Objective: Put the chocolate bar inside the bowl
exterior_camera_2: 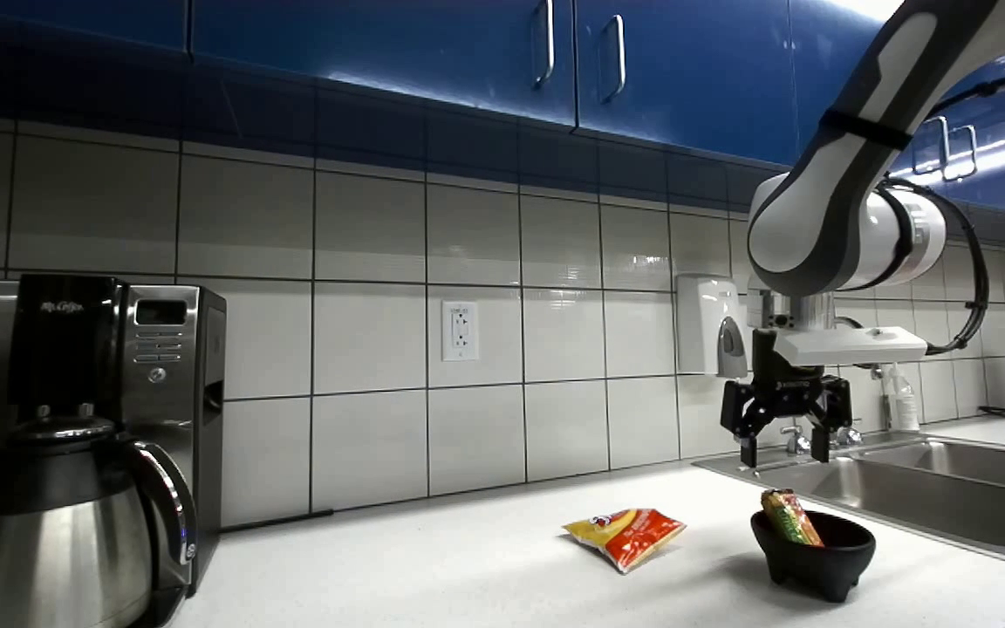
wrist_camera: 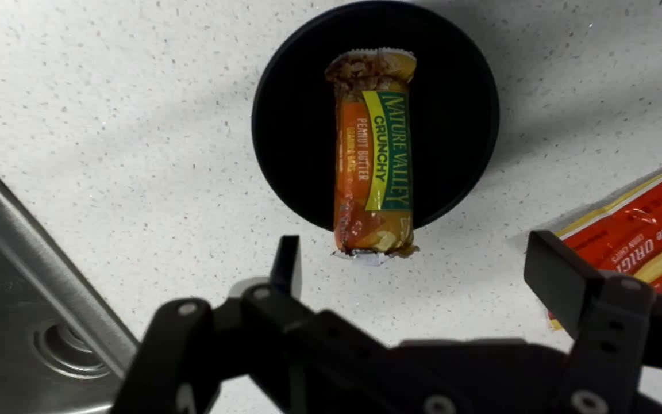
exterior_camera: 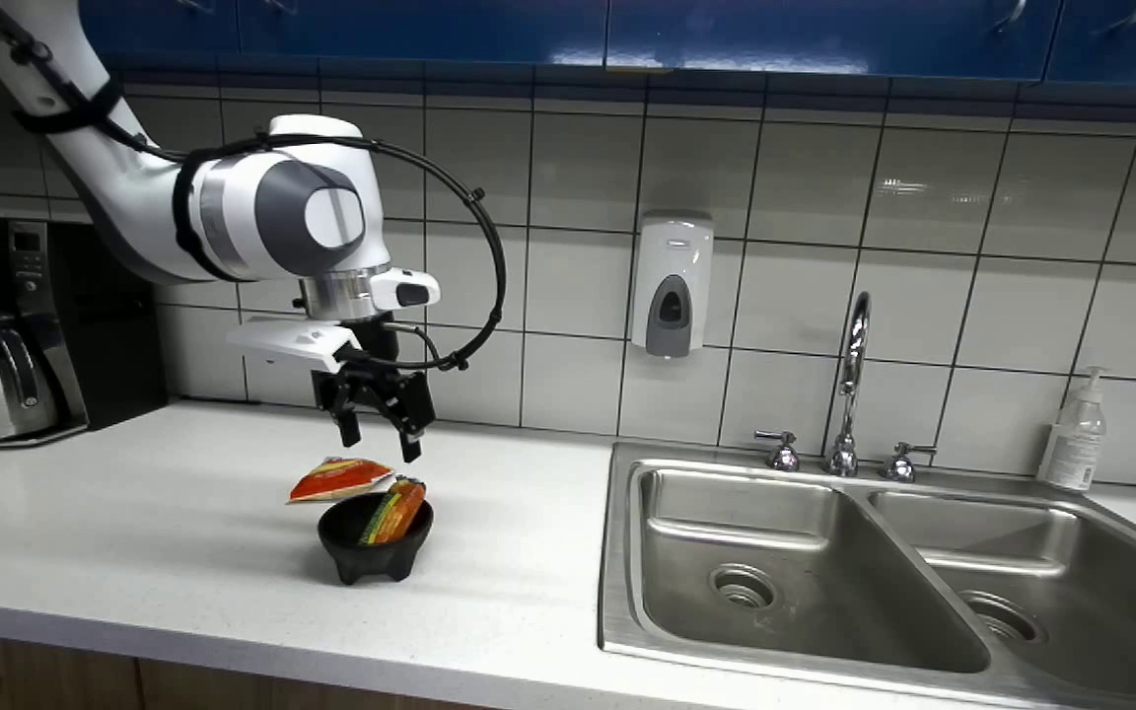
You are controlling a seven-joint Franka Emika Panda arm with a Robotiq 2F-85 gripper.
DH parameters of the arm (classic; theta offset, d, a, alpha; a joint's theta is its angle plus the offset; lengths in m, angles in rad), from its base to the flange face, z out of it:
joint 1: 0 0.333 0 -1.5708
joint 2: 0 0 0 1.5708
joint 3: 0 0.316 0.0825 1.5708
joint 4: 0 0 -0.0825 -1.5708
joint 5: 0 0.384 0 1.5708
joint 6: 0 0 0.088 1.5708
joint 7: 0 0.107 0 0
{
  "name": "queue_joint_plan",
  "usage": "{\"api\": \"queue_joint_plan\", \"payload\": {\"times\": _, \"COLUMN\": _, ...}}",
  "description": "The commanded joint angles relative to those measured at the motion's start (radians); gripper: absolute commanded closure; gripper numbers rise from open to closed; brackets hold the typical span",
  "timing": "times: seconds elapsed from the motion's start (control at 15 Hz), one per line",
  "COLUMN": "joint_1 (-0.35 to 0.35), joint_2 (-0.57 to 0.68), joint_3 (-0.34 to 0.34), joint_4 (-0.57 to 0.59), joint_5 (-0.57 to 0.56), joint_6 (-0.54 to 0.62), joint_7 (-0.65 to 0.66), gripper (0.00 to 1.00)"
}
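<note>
The granola bar, in an orange, green and yellow wrapper, leans tilted in the black bowl; the bar shows in both exterior views [exterior_camera: 395, 513] [exterior_camera_2: 790, 521] and the wrist view [wrist_camera: 365, 155]. Its lower end is inside the bowl and its upper end sticks out past the rim. The bowl stands upright on the counter, seen in both exterior views [exterior_camera: 343, 540] [exterior_camera_2: 816, 569] and the wrist view [wrist_camera: 451, 126]. My gripper [exterior_camera: 381, 446] [exterior_camera_2: 784, 453] [wrist_camera: 414, 261] is open and empty, above the bowl and apart from the bar.
A flat red-orange chip packet [exterior_camera: 341, 479] [exterior_camera_2: 629, 534] [wrist_camera: 641, 236] lies on the counter beside the bowl. A steel double sink [exterior_camera: 617, 552] is set into the counter. A coffee maker [exterior_camera_2: 162, 366] stands at the other end. A faucet [exterior_camera: 852, 385] rises behind the sink.
</note>
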Motion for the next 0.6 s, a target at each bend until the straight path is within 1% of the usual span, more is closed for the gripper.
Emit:
{"api": "queue_joint_plan", "payload": {"times": 0.0, "joint_1": -0.019, "joint_2": -0.111, "joint_3": 0.047, "joint_4": -0.070, "joint_5": -0.035, "joint_6": -0.031, "joint_7": 0.000, "gripper": 0.00}}
{"api": "queue_joint_plan", "payload": {"times": 0.47, "joint_1": -0.016, "joint_2": -0.233, "joint_3": 0.110, "joint_4": -0.169, "joint_5": -0.055, "joint_6": -0.042, "joint_7": -0.013, "gripper": 0.00}}
{"api": "queue_joint_plan", "payload": {"times": 0.53, "joint_1": -0.017, "joint_2": -0.202, "joint_3": 0.120, "joint_4": -0.120, "joint_5": -0.056, "joint_6": -0.057, "joint_7": -0.009, "gripper": 0.00}}
